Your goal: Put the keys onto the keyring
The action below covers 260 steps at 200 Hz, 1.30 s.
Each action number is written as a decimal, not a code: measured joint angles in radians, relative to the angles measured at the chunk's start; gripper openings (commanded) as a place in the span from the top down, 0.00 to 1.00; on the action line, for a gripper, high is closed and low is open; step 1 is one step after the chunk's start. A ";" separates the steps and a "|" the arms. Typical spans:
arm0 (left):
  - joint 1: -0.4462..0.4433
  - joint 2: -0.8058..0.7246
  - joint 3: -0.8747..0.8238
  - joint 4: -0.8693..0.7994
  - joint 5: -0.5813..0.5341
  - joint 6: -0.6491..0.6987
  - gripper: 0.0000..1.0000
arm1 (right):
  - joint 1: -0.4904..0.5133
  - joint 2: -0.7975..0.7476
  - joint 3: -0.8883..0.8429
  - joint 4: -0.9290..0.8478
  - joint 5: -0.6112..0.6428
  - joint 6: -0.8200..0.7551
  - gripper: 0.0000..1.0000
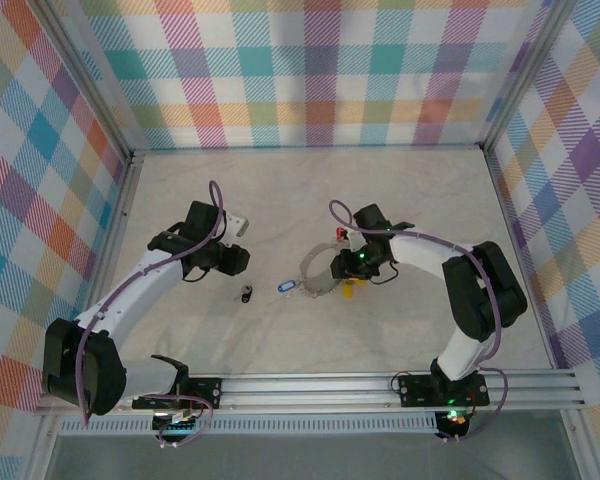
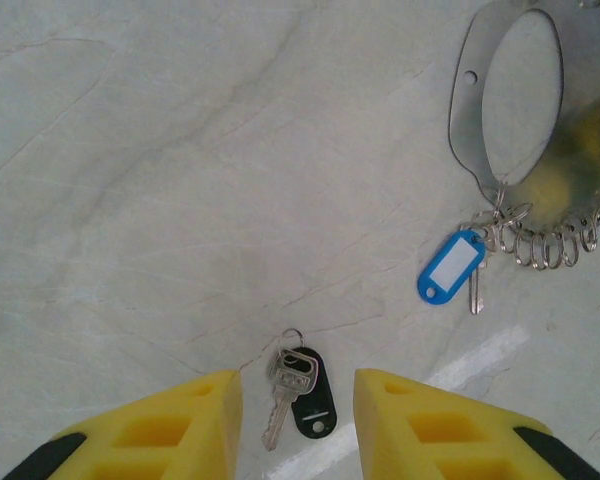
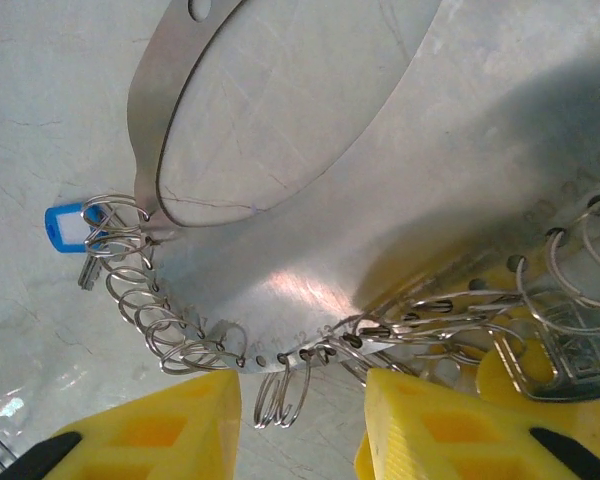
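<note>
Just ahead of the spread left claw, the black-tagged key; keyring rim at the likewise spread right claw.

Bright, even overhead light leaves only faint, soft shadows on the table. Close up in the right wrist view, the keyring carries a bright patch of glare and has broad dark patches on its right side.

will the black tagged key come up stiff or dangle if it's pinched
Probably dangles: the black-tagged key and its tag share one small split ring, so they'd likely swing apart. It lies flat and thin on the table, so a pinch may slip over it.
</note>
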 measured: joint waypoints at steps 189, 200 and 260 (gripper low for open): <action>0.000 -0.010 -0.026 0.025 0.008 0.000 0.65 | 0.073 -0.057 -0.076 0.034 0.062 0.232 0.83; 0.000 -0.013 -0.029 0.028 0.008 0.000 0.65 | 0.073 -0.051 -0.076 0.033 0.068 0.242 0.83; 0.000 -0.024 -0.043 0.034 0.008 0.000 0.65 | 0.073 -0.033 -0.067 0.027 0.084 0.249 0.83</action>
